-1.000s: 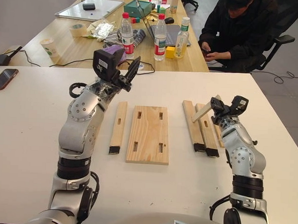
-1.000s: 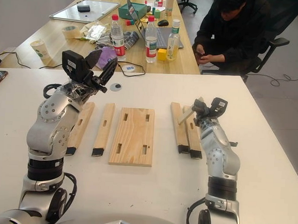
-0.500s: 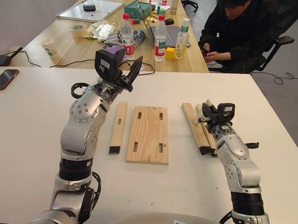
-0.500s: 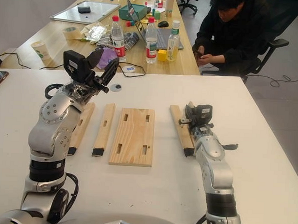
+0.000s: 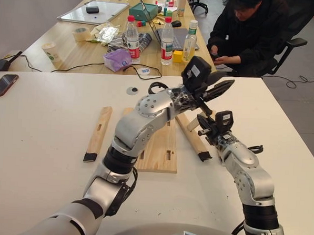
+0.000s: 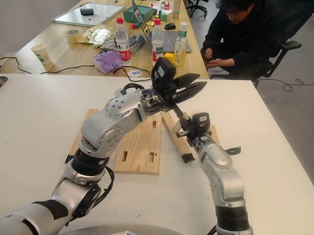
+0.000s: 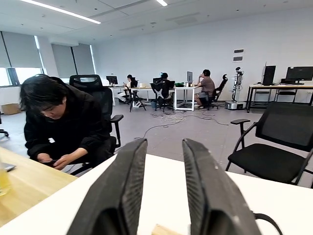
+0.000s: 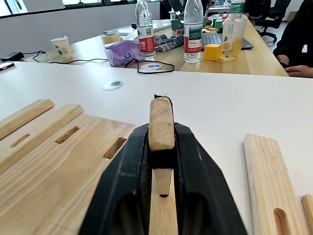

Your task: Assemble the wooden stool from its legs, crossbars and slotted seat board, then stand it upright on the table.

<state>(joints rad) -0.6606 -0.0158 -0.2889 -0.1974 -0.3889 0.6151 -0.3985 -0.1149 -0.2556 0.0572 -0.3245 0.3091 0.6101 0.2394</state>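
Holding: right tool (image 8: 161, 131) clenched on a bar (image 8: 161, 110), just beside the board (image 8: 63, 166), mid-bench. Left tool (image 7: 164, 147) released, hovering above. Square the bar's end to a slot (image 8: 115, 147) before you press.

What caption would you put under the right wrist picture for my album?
The right claw grips a wooden stick near the slotted seat board on the white table.

Our left arm (image 5: 141, 122) and right arm (image 5: 251, 177) wear silver-grey metal shells with round, screw-dotted joints and black bands; black cables (image 6: 109, 181) loop alongside. The left gripper (image 5: 225, 88) and right gripper (image 8: 161, 128) are black, with tapering ribbed fingers (image 7: 122, 196).
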